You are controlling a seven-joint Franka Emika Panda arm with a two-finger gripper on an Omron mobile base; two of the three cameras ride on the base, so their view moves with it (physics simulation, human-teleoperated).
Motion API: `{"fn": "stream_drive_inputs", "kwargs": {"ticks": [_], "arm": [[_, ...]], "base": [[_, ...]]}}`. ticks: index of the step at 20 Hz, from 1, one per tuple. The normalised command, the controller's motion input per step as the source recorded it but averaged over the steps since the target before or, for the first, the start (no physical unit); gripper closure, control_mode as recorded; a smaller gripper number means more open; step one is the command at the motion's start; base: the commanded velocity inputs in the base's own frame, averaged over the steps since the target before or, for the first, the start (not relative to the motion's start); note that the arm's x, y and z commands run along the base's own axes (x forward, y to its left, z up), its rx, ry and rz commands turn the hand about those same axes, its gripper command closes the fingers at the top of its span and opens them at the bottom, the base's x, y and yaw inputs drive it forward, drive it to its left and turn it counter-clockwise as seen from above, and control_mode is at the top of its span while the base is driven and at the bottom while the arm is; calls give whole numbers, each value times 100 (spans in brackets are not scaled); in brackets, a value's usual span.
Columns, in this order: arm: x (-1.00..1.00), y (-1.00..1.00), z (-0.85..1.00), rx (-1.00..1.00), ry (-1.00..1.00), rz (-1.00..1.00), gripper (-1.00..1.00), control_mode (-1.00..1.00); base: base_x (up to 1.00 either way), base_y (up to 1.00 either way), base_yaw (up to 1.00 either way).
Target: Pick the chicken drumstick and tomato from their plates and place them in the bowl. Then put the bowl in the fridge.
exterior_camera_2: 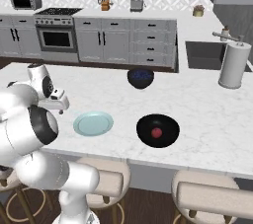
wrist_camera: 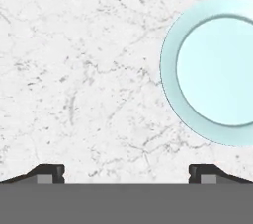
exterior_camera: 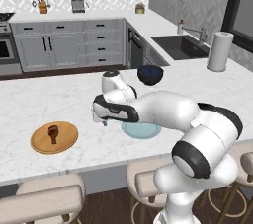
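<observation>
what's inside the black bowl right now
The tomato lies alone in the black bowl, near the middle of its floor. The chicken drumstick is not in it; it is on the wooden plate. The bowl's near inner wall is hidden by its rim.

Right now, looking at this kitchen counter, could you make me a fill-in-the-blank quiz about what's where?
1. On the tan plate sits the chicken ____.
2. The black bowl holds a small red ____.
3. The pale blue-green plate holds ____.
4. The robot's jaws stand ____.

Missing words: drumstick; tomato; nothing; open.
</observation>
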Motion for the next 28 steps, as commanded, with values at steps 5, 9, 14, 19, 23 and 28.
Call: {"fn": "stream_drive_inputs", "kwargs": {"ticks": [5,9,14,19,23,28], "arm": [[30,100,-8,0,0,4,-100,-100],[0,100,-32,0,-3,-2,-100,-100],[0,100,-24,3,-6,-7,-100,-100],[7,100,-10,10,0,-7,-100,-100],[45,98,3,0,2,-11,-100,-100],[40,49,0,-13,0,-10,-100,-100]], "base": [[0,0,0],[0,0,0],[0,0,0],[0,0,0],[0,0,0],[0,0,0]]}}
